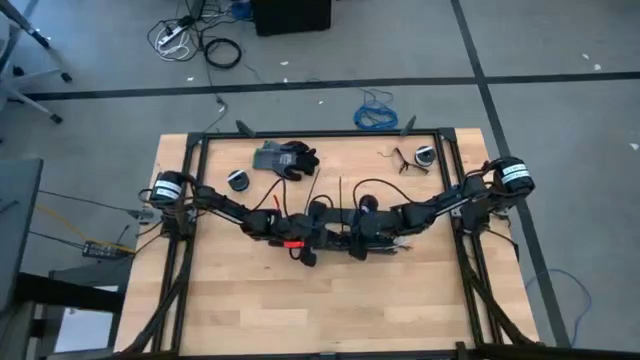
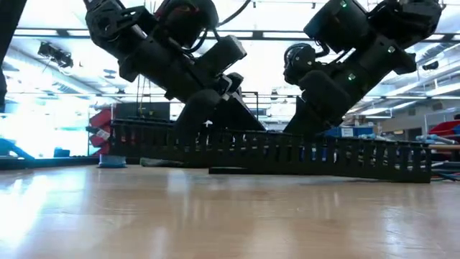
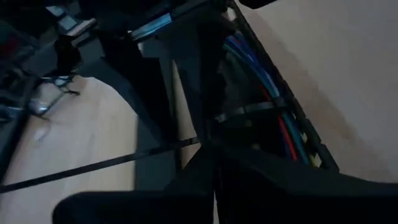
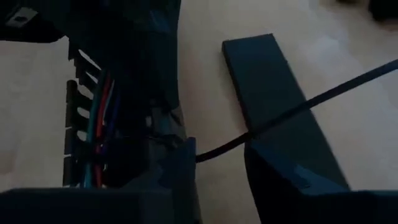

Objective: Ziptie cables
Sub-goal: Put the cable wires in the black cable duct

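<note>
We see the slotted duct (image 2: 316, 155) lying across the table (image 1: 250, 310) mid, w/ the cables (image 3: 283, 124) inside it. Both arms meet over it. Behind: glove (image 1: 285, 158) at left, roll (image 1: 425, 156) at right.

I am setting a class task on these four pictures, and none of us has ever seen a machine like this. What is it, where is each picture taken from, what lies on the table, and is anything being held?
It is a robot with two dark jointed arms, each ending in a two-finger gripper. One picture looks straight down on the wooden table. One looks level across it. The other two come from cameras on each wrist.

From above, the left gripper and right gripper meet at mid-table over a slotted black cable tray. Coloured cables run inside the tray, and a thin black zip tie stretches out across the wood. A flat black strip lies beside the tray.

A black glove lies at the far edge. Whether either gripper is gripping something cannot be made out.
</note>
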Available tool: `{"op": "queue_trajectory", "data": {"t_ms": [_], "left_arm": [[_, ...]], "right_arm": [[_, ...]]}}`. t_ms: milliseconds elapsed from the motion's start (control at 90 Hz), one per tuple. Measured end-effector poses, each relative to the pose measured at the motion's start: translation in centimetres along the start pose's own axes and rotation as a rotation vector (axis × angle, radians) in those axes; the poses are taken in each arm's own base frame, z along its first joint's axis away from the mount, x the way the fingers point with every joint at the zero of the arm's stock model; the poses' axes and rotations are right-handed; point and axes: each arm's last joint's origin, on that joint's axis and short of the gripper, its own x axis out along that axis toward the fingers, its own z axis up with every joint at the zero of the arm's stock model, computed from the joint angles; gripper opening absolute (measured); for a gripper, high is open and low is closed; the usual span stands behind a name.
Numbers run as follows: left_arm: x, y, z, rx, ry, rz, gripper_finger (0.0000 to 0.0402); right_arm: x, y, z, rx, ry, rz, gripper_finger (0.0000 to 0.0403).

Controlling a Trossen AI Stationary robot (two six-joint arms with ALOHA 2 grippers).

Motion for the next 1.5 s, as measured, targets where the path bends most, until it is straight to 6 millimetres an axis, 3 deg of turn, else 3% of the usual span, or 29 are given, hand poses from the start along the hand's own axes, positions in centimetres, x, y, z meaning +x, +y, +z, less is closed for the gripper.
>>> {"op": "queue_trajectory", "data": {"t_ms": [744,1133,1500], "left_arm": [[0.3,-0.5,-0.5,0.145,0.062,0.05,0.0],[0.3,-0.5,-0.3,0.157,0.051,0.071,0.0],[0.4,-0.8,-0.4,0.144,0.05,0.01,0.0]], "right_arm": [[0.3,-2.8,1.6,0.221,-0.002,0.17,0.0136],[0.4,-3.8,1.4,0.139,0.036,0.126,0.0134],[0.0,-4.5,3.5,0.061,-0.153,0.184,0.0134]]}}
